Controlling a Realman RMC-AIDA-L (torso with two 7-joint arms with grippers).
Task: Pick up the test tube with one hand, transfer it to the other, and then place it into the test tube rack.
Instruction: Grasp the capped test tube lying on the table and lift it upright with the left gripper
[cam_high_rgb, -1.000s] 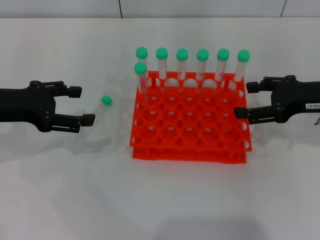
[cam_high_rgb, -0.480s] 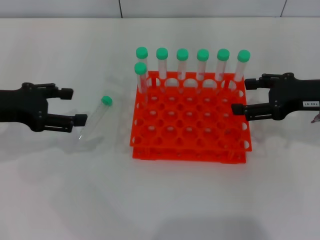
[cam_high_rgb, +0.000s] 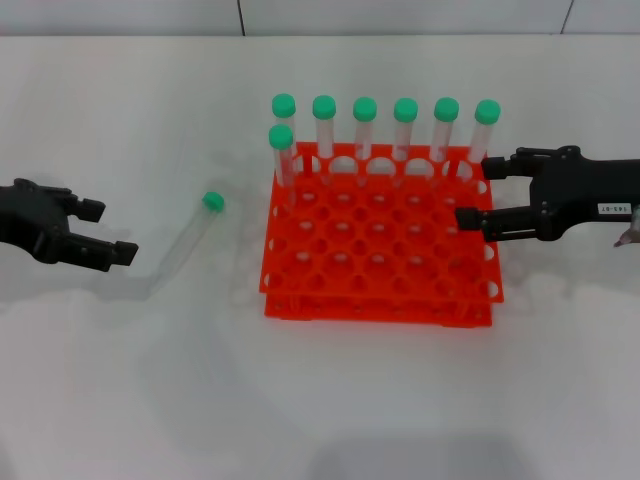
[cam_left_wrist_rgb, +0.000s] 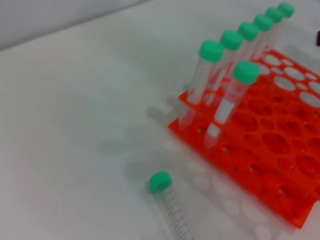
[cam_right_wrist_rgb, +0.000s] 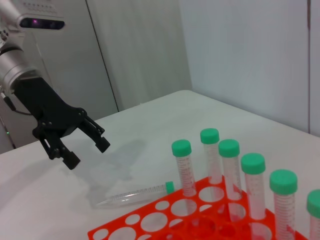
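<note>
The left gripper (cam_high_rgb: 108, 231) has drawn back toward the table's left edge since the earlier frames, now well apart from the tube (cam_high_rgb: 185, 243), its fingers open and empty. The right gripper (cam_high_rgb: 478, 190) has edged further in over the rack's (cam_high_rgb: 378, 262) right side, also open and holding nothing. Seven capped tubes (cam_high_rgb: 364, 130) stand upright in the rack: six along the far row, one just in front at the left corner. Nothing lies between the left gripper and the tube. The tube lies flat on the table (cam_high_rgb: 320, 400), between the left gripper and the rack, its green cap (cam_high_rgb: 212, 201) pointing away toward the rack's far corner.
</note>
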